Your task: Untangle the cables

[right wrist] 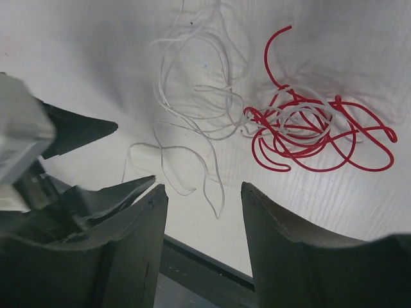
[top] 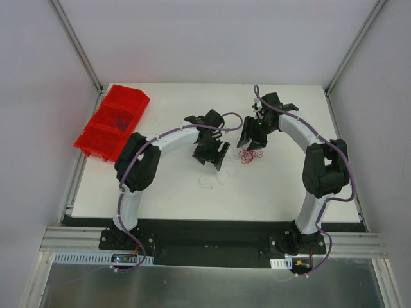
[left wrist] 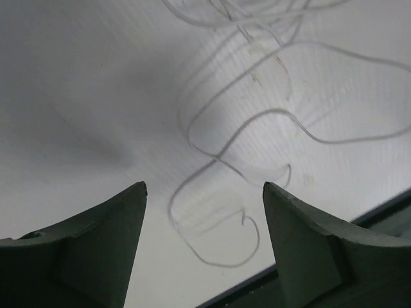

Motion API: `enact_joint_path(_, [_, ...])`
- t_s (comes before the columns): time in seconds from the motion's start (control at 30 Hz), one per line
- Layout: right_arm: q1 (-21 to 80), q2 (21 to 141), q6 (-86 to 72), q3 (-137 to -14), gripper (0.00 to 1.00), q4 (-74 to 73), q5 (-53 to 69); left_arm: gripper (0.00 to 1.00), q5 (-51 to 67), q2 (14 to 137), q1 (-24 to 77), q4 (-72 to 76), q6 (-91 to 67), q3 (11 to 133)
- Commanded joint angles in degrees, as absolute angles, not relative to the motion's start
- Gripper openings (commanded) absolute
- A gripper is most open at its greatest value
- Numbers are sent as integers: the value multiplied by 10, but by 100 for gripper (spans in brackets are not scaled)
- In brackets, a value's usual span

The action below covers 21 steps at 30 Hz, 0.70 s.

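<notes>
Cables (top: 246, 156) sit mid-table between the two arms. The red bundle (right wrist: 308, 131) is knotted in tight loops with a pale strand threaded through it. Pale wires (right wrist: 192, 96) sprawl loose just beside it and meet the red at the knot. More pale loops (left wrist: 257, 128) lie flat under the left wrist camera. Right gripper (right wrist: 203, 189) has its jaws apart and is empty, hanging over the pale strand ends with the red knot off to one side. Left gripper (left wrist: 204, 192) is also spread and holds nothing; one pale curl lies on the surface between its fingers. The table (top: 160, 199) is white, so pale wire is hard to see on it. Red bin (top: 112, 122) sits at the far left, well apart and not involved. Step in hand, my read: each arm takes one strand and they pull apart. To do it well, pinch a free end, not the middle of the knot. Go right down to the surface, since wire this thin will likely slip out of a high pinch. Pin the red with one arm, draw the pale out slowly with the other, and ease off if loops tighten.
</notes>
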<state>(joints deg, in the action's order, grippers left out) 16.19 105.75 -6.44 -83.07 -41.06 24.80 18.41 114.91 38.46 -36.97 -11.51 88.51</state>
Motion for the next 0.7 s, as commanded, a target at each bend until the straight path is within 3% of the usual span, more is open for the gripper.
enact_joint_path(0.0, [168, 1064, -84, -867, 52, -444, 217, 73, 46, 1208, 424, -438, -120, 956])
enact_joint_path(0.27, [166, 1044, -76, -831, 52, -439, 202, 68, 64, 1237, 445, -462, -114, 941])
enact_joint_path(0.47, [163, 1036, -72, -815, 52, -435, 192, 35, 46, 1252, 444, -489, -96, 910])
enact_joint_path(0.63, [156, 1029, -69, -810, 52, -434, 182, 0, -117, 1231, 442, -483, -82, 866])
enact_joint_path(0.67, [155, 1027, -69, -809, 52, -434, 182, 0, -143, 1221, 439, -481, -84, 858])
